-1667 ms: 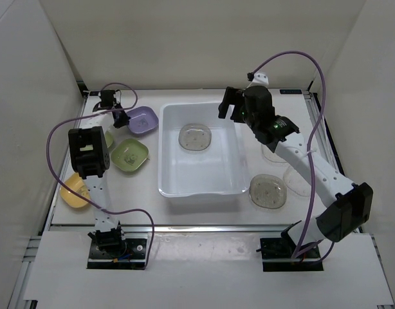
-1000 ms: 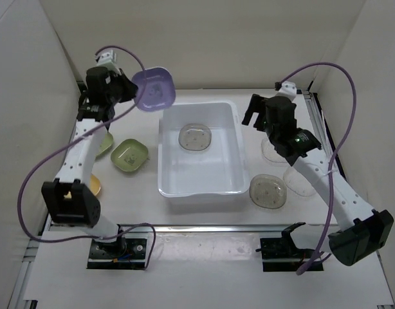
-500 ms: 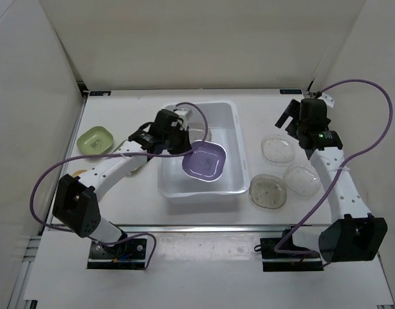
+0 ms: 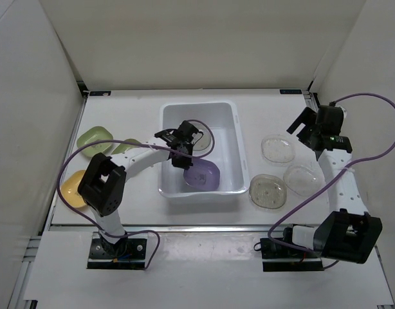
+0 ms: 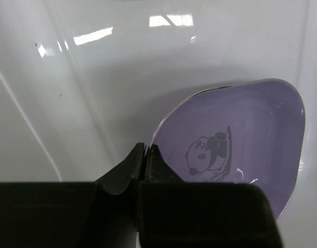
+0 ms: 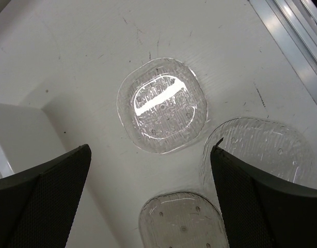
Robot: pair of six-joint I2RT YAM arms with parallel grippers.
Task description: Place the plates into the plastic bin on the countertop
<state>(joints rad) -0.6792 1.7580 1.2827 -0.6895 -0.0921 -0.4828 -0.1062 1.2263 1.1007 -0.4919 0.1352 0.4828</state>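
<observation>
The white plastic bin (image 4: 239,145) stands mid-countertop. My left gripper (image 4: 184,153) reaches into it, shut on the rim of the purple plate (image 4: 202,175), which lies low at the bin's near end. In the left wrist view the jaws (image 5: 145,151) pinch that panda-printed plate (image 5: 236,139) by its edge. A clear plate (image 4: 202,143) in the bin is partly hidden by the gripper. My right gripper (image 4: 308,126) is open and empty above three clear plates (image 4: 278,148) (image 4: 302,179) (image 4: 267,191). The right wrist view shows them (image 6: 162,105) (image 6: 262,150) (image 6: 181,219) between its fingers (image 6: 50,196).
Two light-green plates (image 4: 94,137) (image 4: 123,147) and a yellow-orange plate (image 4: 72,185) lie left of the bin. The left arm crosses the bin's left wall. A metal rail (image 4: 184,225) runs along the countertop's front. White walls enclose the back and sides.
My left gripper has turned and lowered the purple plate toward the bin's near end. My right arm has swung farther right, away from the bin, over the clear plates.
</observation>
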